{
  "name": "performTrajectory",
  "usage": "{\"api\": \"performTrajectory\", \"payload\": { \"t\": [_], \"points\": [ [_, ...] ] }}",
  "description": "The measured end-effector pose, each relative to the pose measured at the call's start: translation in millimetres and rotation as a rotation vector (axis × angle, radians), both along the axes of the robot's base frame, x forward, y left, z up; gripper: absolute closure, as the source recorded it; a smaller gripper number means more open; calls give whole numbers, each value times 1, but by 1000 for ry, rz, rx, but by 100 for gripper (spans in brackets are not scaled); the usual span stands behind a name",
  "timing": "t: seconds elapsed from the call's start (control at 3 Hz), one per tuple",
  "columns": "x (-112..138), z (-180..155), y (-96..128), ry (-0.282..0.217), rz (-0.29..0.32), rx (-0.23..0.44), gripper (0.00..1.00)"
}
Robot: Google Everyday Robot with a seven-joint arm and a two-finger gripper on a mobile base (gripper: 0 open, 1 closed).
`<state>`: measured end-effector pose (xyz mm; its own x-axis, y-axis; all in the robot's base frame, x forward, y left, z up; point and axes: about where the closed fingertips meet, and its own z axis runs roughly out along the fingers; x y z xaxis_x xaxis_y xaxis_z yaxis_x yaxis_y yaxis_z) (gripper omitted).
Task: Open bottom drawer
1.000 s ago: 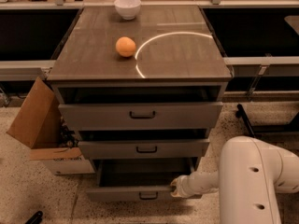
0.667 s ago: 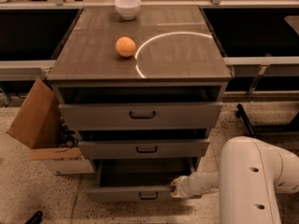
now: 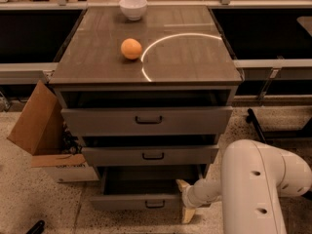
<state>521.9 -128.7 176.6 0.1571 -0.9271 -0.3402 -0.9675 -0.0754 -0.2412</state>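
Closest to me, I am seeing the white arm point(image 3: 258, 189) filling the lower right, reaching left toward the cabinet's base. The gripper point(image 3: 184, 202) is sitting at the right end of the bottom drawer point(image 3: 136, 202), its two tan fingers point(image 3: 182, 184) standing apart. One is showing above the drawer front's edge and one below it; whether either is touching the front, I cannot tell. The bottom drawer is lying lowest in the stack, just above the floor, pulled out so its dark inside is showing behind the grey front and its small black handle point(image 3: 155, 204). Above it, the middle drawer point(image 3: 151, 155) and top drawer point(image 3: 146, 121) are each standing out a little too. A cardboard box point(image 3: 36, 126) is leaning beside the cabinet's left side. Farther back, an orange point(image 3: 131, 48) is resting on the cabinet top point(image 3: 195, 62), and a white bowl point(image 3: 133, 7) is sitting near the rear edge.
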Motion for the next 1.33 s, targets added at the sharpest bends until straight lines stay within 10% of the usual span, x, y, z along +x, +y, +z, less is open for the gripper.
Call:
{"api": "performTrajectory", "payload": {
  "t": [0.33, 1.33],
  "points": [
    [-15, -10, 1, 79, 31, -29, 0],
    [-55, -13, -14, 194, 44, -60, 66]
  ]
}}
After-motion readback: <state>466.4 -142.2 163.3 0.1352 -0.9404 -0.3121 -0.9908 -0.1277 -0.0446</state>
